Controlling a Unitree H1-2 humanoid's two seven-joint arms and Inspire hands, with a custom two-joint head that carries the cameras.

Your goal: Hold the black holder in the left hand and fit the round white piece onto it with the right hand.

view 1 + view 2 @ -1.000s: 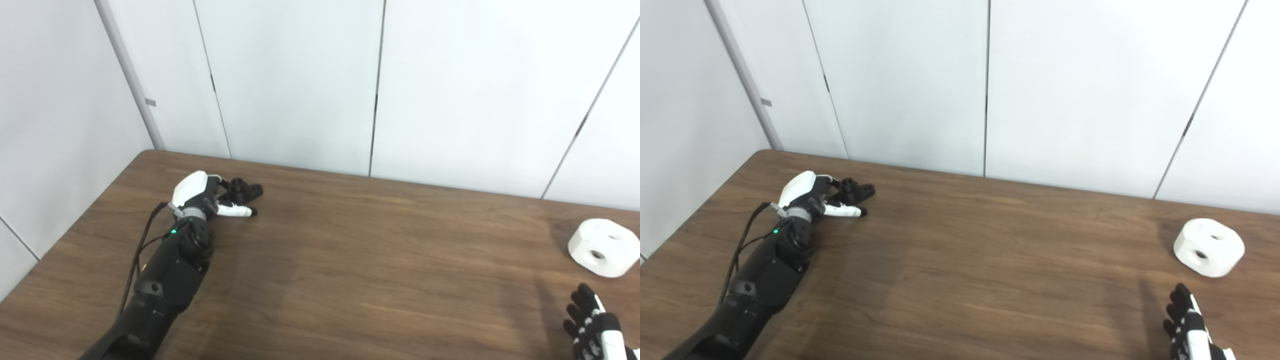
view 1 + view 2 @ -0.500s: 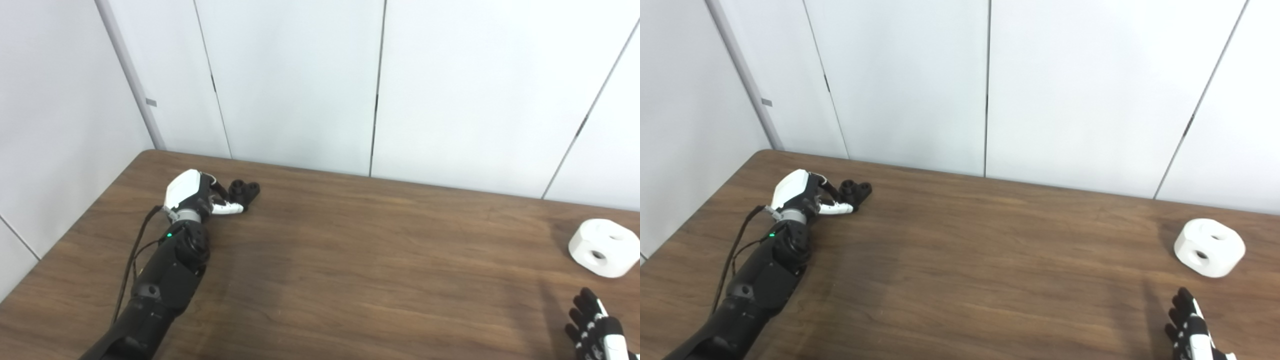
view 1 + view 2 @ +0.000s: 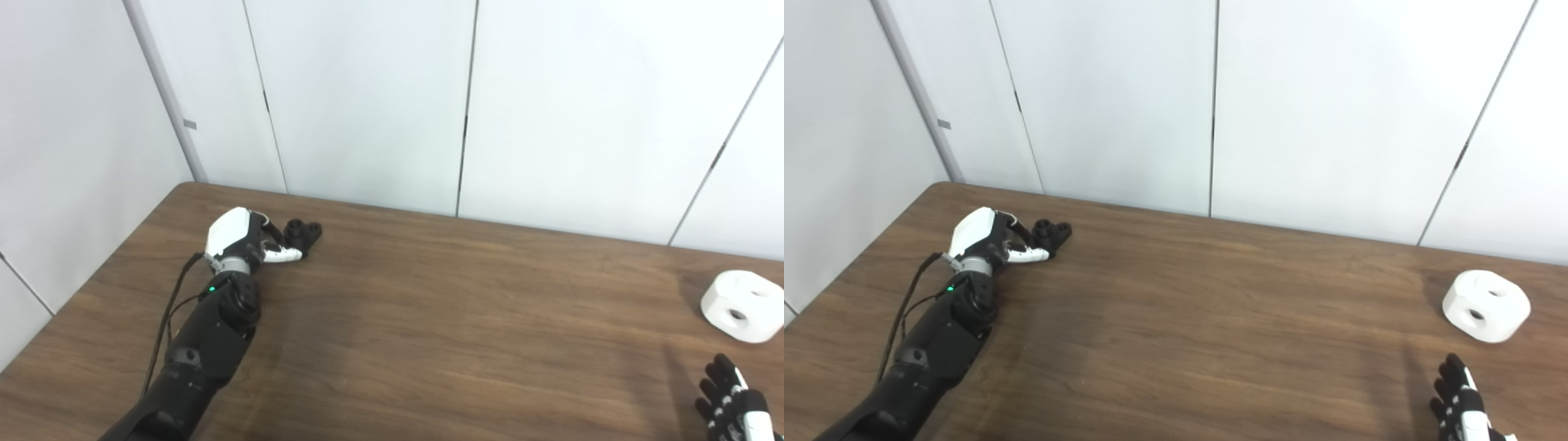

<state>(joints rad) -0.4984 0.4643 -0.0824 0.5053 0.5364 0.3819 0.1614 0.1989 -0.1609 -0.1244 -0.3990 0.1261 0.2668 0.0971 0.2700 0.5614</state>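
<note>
Dark wood-grain tabletop (image 3: 429, 318) — we record it as the surface carrying every item below, backed by plain white wall panels (image 3: 367, 98).

Small black plastic holder (image 3: 303, 233), with round sockets on top — it sits at the far left of the tabletop, near the back edge. We note it lies on the wood, not lifted.

Left hand (image 3: 245, 242), white-shelled with black fingers — we find it reaching in on a black forearm (image 3: 208, 331) that shows a green light at the wrist. Its fingers are curled around the near side of the holder, the white-tipped thumb touching the holder's front. We take the hand as closing on the piece, though we cannot tell how firm the hold is.

Round white plastic piece (image 3: 1486, 305), chunky, with circular holes in its top and side — it rests alone at the far right of the tabletop, well apart from the holder.

Right hand (image 3: 1458, 401) — only the black fingers and a little white shell show at the lower right corner. We see the fingers spread and empty, near the white piece but not touching it.
</note>
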